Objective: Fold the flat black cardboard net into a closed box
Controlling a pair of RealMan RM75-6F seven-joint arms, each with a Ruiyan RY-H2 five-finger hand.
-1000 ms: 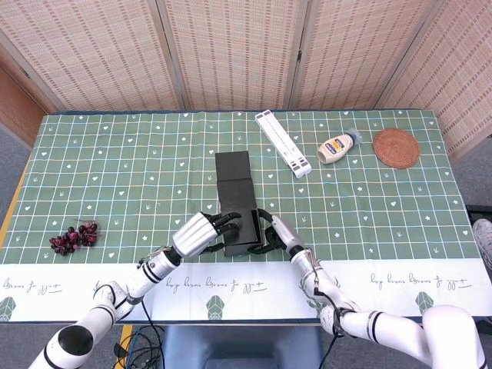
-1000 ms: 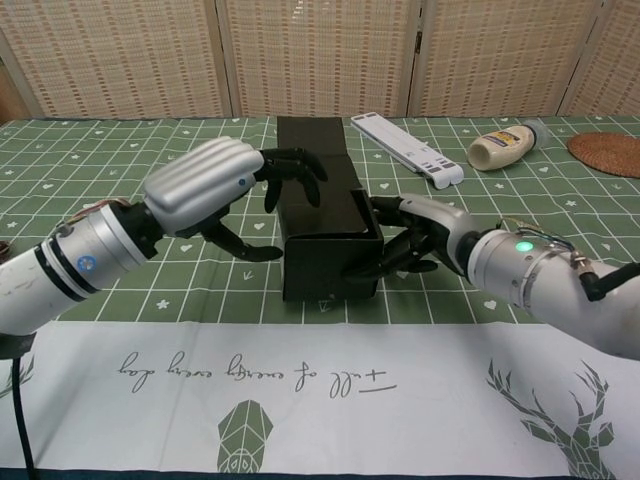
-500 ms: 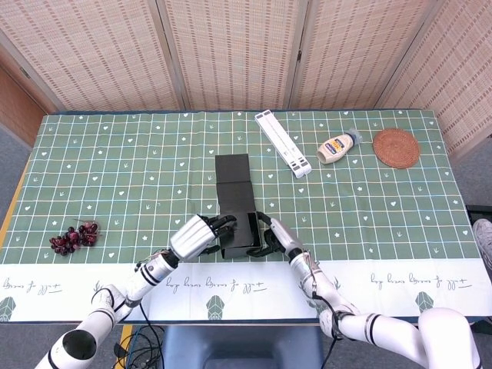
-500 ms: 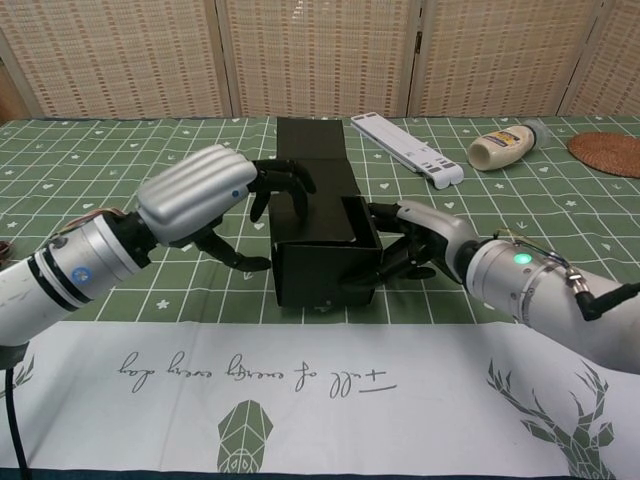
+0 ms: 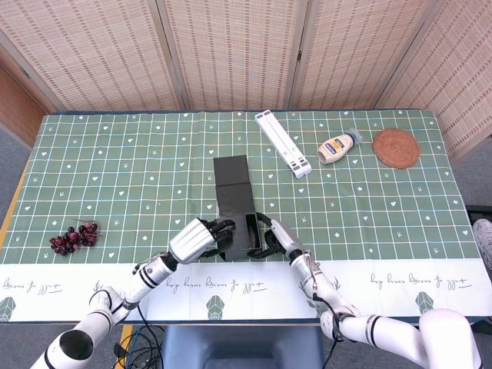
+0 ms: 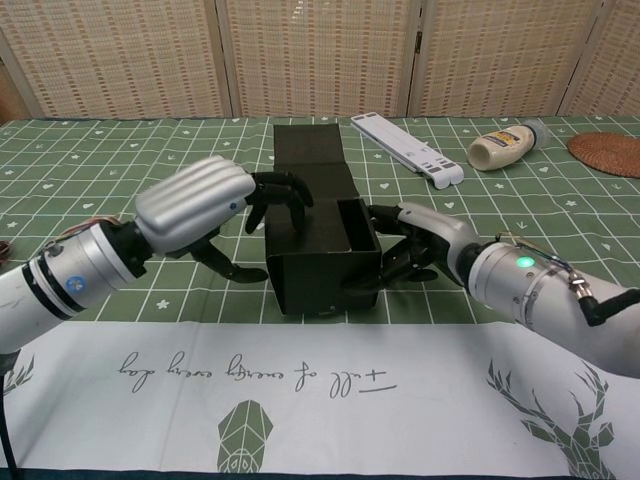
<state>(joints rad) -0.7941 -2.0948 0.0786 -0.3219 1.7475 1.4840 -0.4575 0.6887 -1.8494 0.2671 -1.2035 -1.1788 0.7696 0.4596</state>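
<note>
Green tablecloth (image 6: pixel 120 160): left hand's fingers on black box's top, right hand (image 6: pixel 420 245) holds its right side.

Your box (image 6: pixel 320 262) is sitting near the table's (image 5: pixel 115 165) front edge, its unfolded panels (image 5: pixel 233 178) lying flat behind it. Your left hand's fingers are on its top, your right hand (image 6: pixel 420 245) against its right side. Behind and right, a stand (image 5: pixel 283 143) is lying, then a bottle (image 5: pixel 337 147), then a coaster (image 5: pixel 396 147) farthest right. Grapes (image 5: pixel 73 237) are resting far left, near the front.
</note>
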